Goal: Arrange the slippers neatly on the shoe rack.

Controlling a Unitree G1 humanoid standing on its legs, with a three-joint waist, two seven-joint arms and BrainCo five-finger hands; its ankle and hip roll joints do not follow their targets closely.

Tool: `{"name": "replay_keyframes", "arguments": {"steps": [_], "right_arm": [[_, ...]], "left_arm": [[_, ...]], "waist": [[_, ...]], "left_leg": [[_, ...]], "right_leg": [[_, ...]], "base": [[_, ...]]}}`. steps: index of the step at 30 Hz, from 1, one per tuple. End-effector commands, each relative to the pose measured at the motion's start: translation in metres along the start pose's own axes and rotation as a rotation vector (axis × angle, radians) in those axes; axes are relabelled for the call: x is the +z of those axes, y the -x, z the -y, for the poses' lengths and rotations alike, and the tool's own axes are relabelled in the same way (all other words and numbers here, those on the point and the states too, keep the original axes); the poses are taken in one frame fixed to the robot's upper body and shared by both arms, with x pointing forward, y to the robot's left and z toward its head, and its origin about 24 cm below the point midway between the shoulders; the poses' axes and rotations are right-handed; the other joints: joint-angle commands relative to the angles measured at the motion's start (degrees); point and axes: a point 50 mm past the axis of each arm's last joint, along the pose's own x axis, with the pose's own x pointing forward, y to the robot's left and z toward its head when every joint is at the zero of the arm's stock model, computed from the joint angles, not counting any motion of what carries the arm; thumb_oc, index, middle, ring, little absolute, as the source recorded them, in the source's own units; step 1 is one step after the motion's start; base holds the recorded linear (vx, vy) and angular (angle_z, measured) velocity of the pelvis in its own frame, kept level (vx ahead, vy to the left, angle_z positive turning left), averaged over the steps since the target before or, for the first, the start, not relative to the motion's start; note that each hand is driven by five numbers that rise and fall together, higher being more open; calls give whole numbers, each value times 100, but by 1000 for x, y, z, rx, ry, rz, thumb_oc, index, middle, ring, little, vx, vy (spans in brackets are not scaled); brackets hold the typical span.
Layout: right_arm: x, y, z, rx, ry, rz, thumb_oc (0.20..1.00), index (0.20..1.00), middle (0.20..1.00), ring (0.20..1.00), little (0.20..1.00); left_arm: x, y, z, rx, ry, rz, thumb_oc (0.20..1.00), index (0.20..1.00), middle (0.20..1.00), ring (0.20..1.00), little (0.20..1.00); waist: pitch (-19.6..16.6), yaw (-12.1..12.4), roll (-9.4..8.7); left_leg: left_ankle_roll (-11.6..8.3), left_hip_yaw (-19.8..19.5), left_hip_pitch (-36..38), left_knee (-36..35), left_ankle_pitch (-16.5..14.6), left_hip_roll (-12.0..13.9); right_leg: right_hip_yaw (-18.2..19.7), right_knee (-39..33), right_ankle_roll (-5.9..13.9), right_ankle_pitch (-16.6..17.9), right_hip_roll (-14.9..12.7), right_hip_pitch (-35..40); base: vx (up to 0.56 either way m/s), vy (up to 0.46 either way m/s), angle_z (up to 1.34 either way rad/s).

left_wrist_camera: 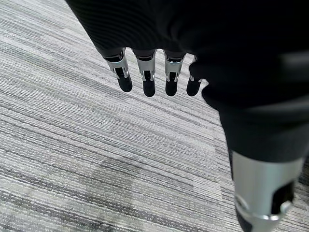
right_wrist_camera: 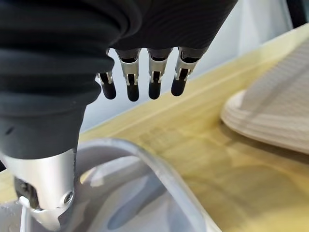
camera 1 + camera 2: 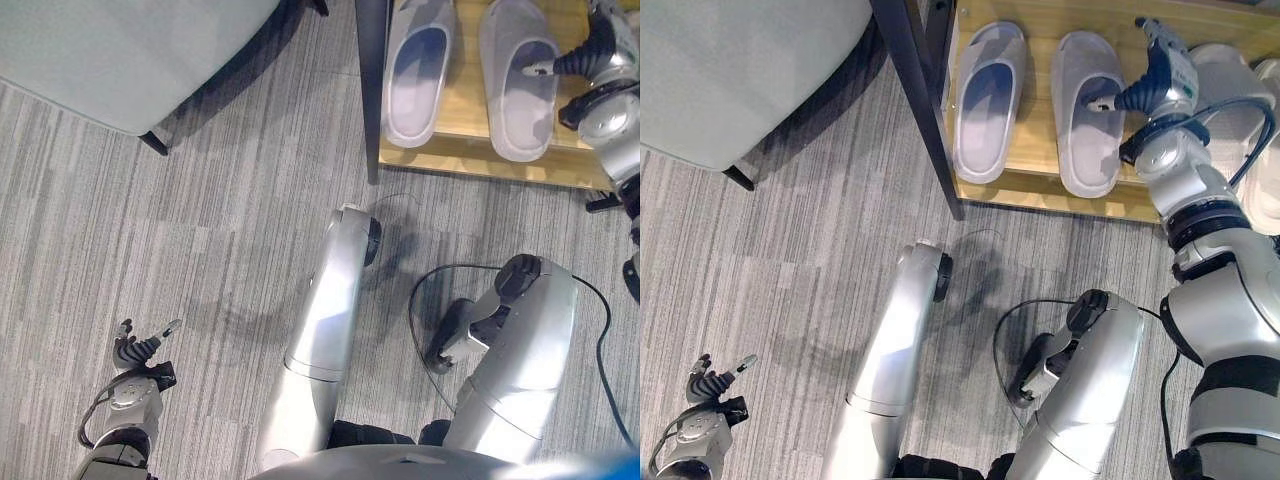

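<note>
Two pale grey slippers lie side by side, toes pointing away, on the wooden shelf (image 3: 1040, 150) of the shoe rack: the left slipper (image 3: 987, 100) and the right slipper (image 3: 1087, 110). My right hand (image 3: 1160, 75) hovers over the right slipper's outer edge. Its fingers (image 2: 130, 77) are straight, its thumb (image 2: 46, 193) is close above the grey strap (image 2: 145, 193), and it holds nothing. My left hand (image 3: 135, 350) hangs low on the left over the carpet with relaxed, empty fingers (image 1: 147, 77).
More beige slippers (image 3: 1230, 80) lie further right on the same shelf, one of them close by (image 2: 275, 116). A dark rack post (image 3: 915, 100) stands at the shelf's left end. A grey cushioned seat (image 3: 120, 50) on dark legs fills the upper left. Striped grey carpet (image 3: 200, 250) covers the floor.
</note>
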Motion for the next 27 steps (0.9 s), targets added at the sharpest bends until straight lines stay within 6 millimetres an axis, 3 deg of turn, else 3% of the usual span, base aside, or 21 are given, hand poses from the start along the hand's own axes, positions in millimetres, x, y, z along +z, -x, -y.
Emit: {"name": "replay_keyframes", "arguments": {"steps": [1, 8, 14, 27], "right_arm": [[35, -7, 11, -124, -251, 86, 1000, 1000, 1000, 1000, 1000], [56, 5, -7, -103, -421, 166, 1000, 1000, 1000, 1000, 1000], [67, 20, -25, -76, -521, 207, 1000, 1000, 1000, 1000, 1000], [66, 57, -61, -77, -646, 181, 1000, 1000, 1000, 1000, 1000]], "left_arm": [[-7, -1, -27, 70, -56, -29, 1000, 1000, 1000, 1000, 1000], [-17, 4, -19, 76, -41, -60, 1000, 1000, 1000, 1000, 1000], [-3, -1, -19, 108, 2, -17, 1000, 1000, 1000, 1000, 1000], [-17, 7, 3, 108, -3, -61, 1000, 1000, 1000, 1000, 1000]], "waist": [[-113, 156, -10], [-113, -11, -42], [-113, -128, -116], [-113, -293, -174]], "left_leg": [[204, -565, 97, -299, -36, -65], [214, -471, 97, -158, -101, -13], [233, -401, 97, -123, -116, 9], [270, -343, 97, -11, -171, 30]], "right_leg": [[651, 119, -808, 388, 176, 94], [679, 185, -759, 439, 297, 72], [690, 214, -741, 479, 370, 71], [708, 329, -665, 544, 444, 123]], "base": [[-110, 27, -4], [-29, 16, -8], [0, 0, 0], [5, 6, -4]]}}
